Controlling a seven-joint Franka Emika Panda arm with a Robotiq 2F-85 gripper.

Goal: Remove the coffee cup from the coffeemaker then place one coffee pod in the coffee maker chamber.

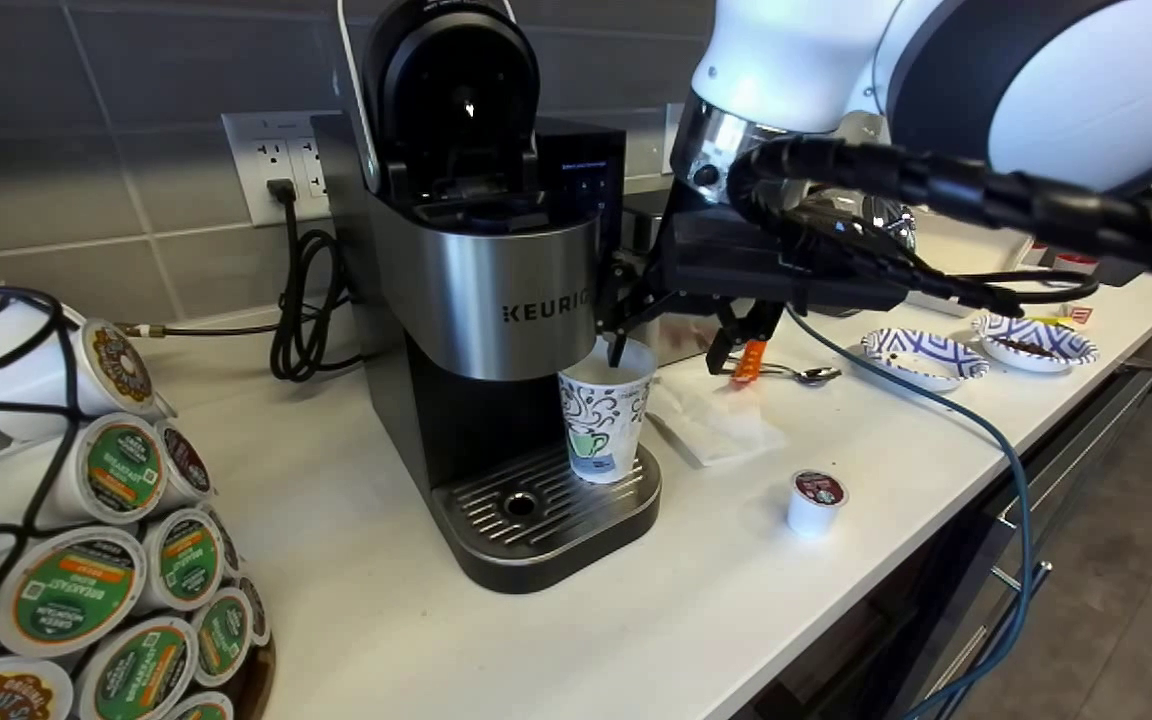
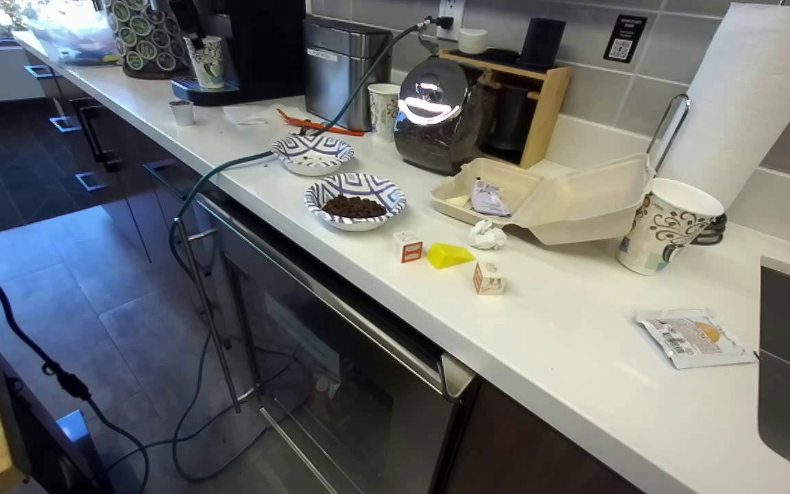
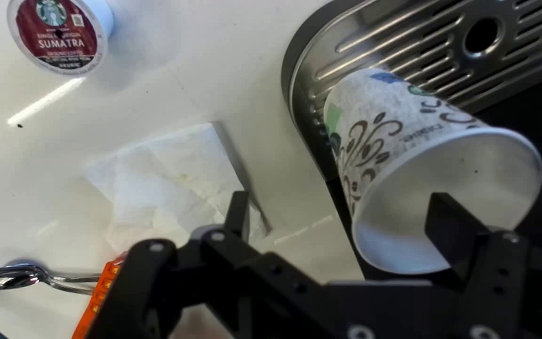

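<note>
The Keurig coffeemaker stands on the counter with its lid raised; it also shows in an exterior view. A patterned paper cup stands upright on its drip tray, near the tray's side; it also shows in the wrist view, where its inside looks empty. My gripper is open at rim height. In the wrist view, one finger of the gripper overlaps the cup's mouth and the other is outside the cup. A Sumatra coffee pod stands upright on the counter; it also shows in the wrist view.
A pod rack stands beside the coffeemaker. A napkin, an orange strip and spoons lie near the gripper. Patterned bowls and a blue cable lie farther along, by the counter's front edge.
</note>
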